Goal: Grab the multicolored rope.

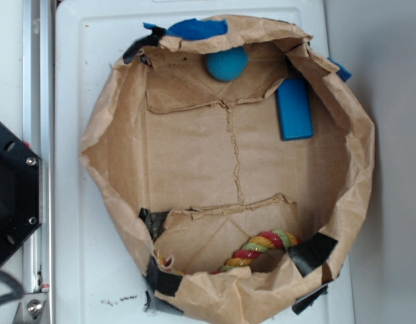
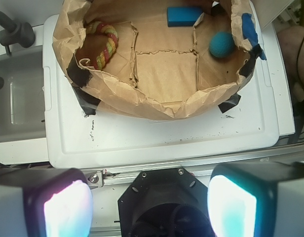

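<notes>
The multicolored rope (image 1: 258, 248), a short thick curved twist of red, yellow and light green, lies in the near corner of a brown paper basin (image 1: 100, 155), partly behind the folded rim. In the wrist view the rope (image 2: 105, 44) is at the upper left, inside the paper basin (image 2: 142, 106). My gripper (image 2: 149, 207) is open and far from it, hanging over the black robot base (image 2: 162, 202) with nothing between its pale pads (image 2: 68, 207). The exterior view does not show the gripper.
A blue block (image 1: 294, 108) (image 2: 184, 16) and a teal ball (image 1: 227, 64) (image 2: 222, 44) lie at the basin's far end. The basin sits on a white plastic surface (image 1: 93, 67). The robot base (image 1: 12, 189) stands left of it, by a metal rail (image 1: 36, 101).
</notes>
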You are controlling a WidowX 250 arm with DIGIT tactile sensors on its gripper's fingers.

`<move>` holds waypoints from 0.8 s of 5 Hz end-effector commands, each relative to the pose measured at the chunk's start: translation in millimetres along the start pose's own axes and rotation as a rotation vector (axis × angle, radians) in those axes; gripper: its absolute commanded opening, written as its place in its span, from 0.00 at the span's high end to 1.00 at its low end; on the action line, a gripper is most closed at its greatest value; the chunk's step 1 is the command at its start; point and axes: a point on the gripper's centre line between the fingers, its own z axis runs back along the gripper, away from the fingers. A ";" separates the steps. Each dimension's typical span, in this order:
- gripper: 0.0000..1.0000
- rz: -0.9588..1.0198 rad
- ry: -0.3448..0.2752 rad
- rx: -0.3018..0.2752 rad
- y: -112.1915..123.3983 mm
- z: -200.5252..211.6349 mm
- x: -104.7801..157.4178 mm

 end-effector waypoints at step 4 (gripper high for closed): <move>0.00 0.026 -0.052 0.005 -21.4 -42.8 108.4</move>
